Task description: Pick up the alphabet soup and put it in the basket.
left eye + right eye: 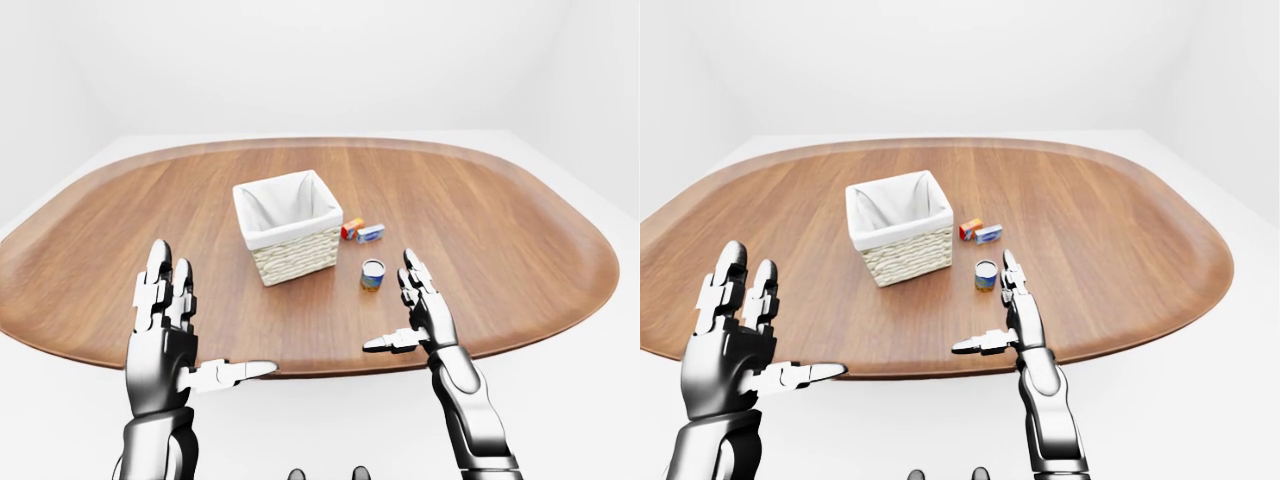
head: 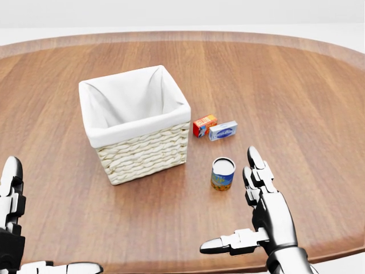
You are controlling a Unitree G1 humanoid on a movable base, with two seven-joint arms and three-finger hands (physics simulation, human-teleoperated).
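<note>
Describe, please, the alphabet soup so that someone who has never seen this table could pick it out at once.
On the oval wooden table, find the white-lined wicker basket. In the head view, three small items sit to its right; the alphabet soup is the lowest, just left of the right hand. It is the only upright round can, with a pale lid; the orange box and blue-white box above it are flat cartons.

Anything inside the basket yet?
The basket shows only its white liner; the floor under its near wall is hidden. The alphabet soup stands on the table.

The wooden table point(image 2: 296, 85) bears a basket point(image 2: 137, 128), soup can point(image 2: 222, 173) and two small boxes point(image 2: 214, 128).
</note>
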